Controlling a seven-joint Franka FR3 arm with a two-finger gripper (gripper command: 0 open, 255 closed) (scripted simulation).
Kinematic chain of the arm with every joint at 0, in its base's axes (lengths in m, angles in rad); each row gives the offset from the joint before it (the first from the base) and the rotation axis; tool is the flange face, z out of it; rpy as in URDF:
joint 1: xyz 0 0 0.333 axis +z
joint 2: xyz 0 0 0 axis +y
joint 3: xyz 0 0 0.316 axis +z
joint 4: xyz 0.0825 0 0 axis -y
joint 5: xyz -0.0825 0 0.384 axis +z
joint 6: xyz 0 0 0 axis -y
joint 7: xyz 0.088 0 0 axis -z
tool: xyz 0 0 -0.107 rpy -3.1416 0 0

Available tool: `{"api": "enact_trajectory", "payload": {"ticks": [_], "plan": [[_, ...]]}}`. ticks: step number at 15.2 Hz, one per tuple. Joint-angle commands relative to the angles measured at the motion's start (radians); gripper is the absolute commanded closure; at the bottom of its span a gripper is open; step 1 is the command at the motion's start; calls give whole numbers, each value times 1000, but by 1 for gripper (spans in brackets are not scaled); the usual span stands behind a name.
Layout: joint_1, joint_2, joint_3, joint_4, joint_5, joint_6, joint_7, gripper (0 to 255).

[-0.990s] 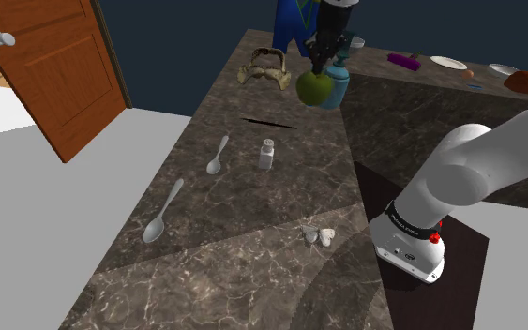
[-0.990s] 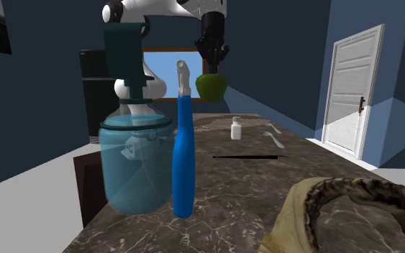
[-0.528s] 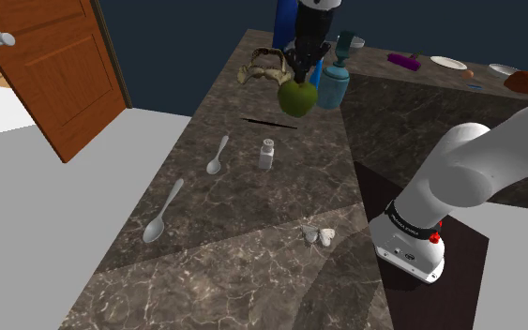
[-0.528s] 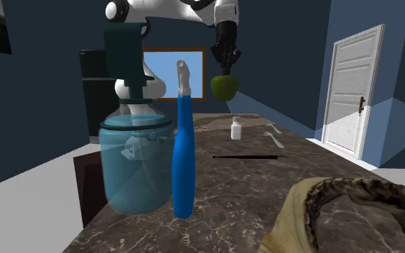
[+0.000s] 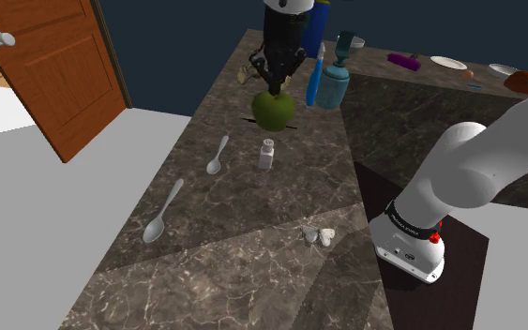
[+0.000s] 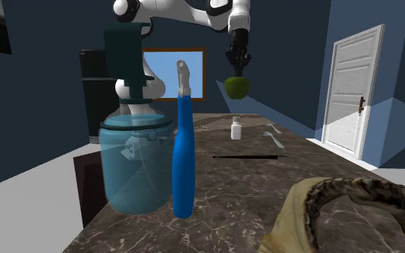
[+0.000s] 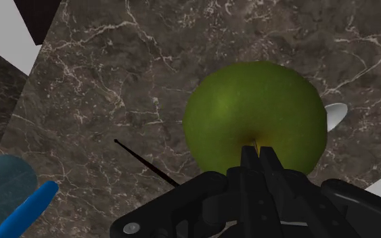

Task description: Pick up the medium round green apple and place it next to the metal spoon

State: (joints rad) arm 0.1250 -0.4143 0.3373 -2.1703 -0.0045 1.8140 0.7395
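The first half of the task looks done: the green apple (image 5: 272, 111) hangs in the air above the table (image 5: 233, 216), clear of its surface, and the tool (image 5: 276, 86) is clamped on it from above. In the wrist view the two black fingers come close together and pinch the apple (image 7: 255, 122) at the hollow on its top, so the grip takes only a small part of the fruit.

What is left, in my judgement, is to carry the apple to the spoon, lower it and let it go. Two grey spoons lie on the table: a smaller spoon (image 5: 217, 156) near a white bottle (image 5: 266, 154), and a larger spoon (image 5: 163, 213) nearer the table's front edge. I cannot tell which one the task means. In the shoulder view the apple hangs over a thin dark stick (image 5: 286, 126), apart from both spoons; the smaller one is the closer.

The apple is nearly round, so it has no real long axis. Its stem end points up into the tool and its bottom faces the table. Both spoons lie with the bowl toward the shoulder view's lower left and the handle toward the upper right
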Motion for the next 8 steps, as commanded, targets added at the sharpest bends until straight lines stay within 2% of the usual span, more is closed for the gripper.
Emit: {"api": "enact_trajectory", "payload": {"ticks": [1, 8], "plan": [[12, 33, 41, 39, 3, -9, 55, 255], [46, 196, 182, 206, -31, -38, 249, 255]]}}
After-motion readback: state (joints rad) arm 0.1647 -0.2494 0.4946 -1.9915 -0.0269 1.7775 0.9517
